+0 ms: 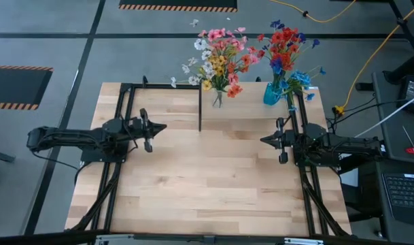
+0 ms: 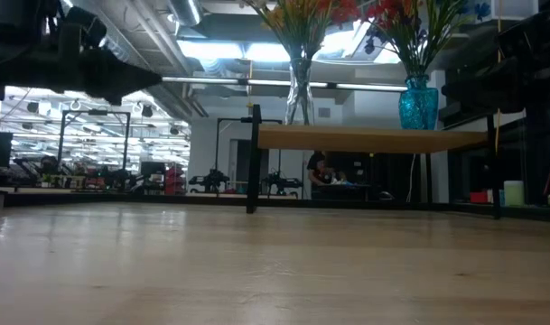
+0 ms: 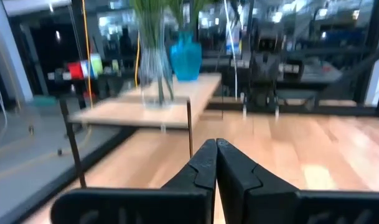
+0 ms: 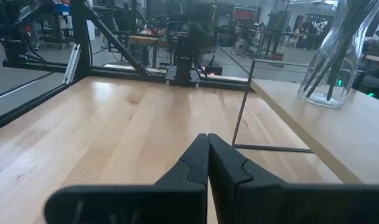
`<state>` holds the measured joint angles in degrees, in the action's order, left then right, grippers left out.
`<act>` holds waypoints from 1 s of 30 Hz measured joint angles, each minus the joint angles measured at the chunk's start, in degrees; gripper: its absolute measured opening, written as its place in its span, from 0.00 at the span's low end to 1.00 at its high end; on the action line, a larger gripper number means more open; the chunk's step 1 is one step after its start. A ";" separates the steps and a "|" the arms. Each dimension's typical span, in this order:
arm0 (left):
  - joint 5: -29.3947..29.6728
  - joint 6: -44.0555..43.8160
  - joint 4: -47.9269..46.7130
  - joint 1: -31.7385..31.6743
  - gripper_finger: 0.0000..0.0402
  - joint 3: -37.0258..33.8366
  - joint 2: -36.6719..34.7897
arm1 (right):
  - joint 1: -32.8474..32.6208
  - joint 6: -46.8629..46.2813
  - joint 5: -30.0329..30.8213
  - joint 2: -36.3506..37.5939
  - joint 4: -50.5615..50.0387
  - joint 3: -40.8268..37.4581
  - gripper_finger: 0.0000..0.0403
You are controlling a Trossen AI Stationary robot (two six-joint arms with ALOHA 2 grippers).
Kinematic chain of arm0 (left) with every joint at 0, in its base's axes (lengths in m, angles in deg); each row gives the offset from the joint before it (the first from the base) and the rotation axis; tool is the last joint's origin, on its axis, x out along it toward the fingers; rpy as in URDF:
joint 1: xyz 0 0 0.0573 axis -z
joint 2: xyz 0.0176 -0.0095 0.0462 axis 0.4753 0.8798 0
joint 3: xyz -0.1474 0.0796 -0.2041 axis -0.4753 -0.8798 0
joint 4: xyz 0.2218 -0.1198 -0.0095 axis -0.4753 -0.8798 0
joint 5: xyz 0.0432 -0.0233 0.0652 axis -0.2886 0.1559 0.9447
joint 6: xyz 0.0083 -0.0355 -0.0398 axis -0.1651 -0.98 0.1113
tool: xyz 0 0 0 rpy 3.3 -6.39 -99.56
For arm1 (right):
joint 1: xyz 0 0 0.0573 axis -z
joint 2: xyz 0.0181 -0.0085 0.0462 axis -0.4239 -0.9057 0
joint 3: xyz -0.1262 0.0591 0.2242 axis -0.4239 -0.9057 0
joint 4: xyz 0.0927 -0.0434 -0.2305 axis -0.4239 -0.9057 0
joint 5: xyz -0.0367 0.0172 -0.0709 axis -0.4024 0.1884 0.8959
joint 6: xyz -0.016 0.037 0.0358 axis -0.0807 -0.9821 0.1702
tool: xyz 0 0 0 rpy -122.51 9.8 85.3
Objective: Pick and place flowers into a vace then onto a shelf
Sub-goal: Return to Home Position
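Two bunches of flowers stand in vases on the shelf (image 1: pixel 247 112) at the table's far side. A clear glass vase (image 1: pixel 217 99) holds pink, yellow, white and orange blooms (image 1: pixel 219 58); a blue vase (image 1: pixel 272 94) holds red and blue blooms (image 1: pixel 285 44). Both vases rest upright on their bases, as the low view shows (image 2: pixel 299 90) (image 2: pixel 419 102). My left gripper (image 1: pixel 164 126) hovers shut over the table's left part, pointing right. My right gripper (image 1: pixel 262 140) hovers shut over the right part, pointing left. Both are apart from the shelf and vases.
The shelf stands on thin black posts (image 1: pixel 200 109) above the tabletop (image 1: pixel 207 184). Black frame rails (image 1: pixel 118 170) (image 1: pixel 315 197) run along the table's left and right sides. Cables and a keyboard (image 1: pixel 404 194) lie off the right edge. A person (image 2: pixel 320 169) shows far behind the table.
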<state>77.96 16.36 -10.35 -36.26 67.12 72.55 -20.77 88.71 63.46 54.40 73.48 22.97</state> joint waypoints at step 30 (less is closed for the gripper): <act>6.17 0.68 -21.97 -0.04 0.01 -0.11 -20.83 | -0.01 -3.14 -0.08 0.02 0.00 -0.07 0.02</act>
<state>84.13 17.05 -32.32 -36.30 67.01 51.73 -20.77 85.57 63.38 54.42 73.48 22.91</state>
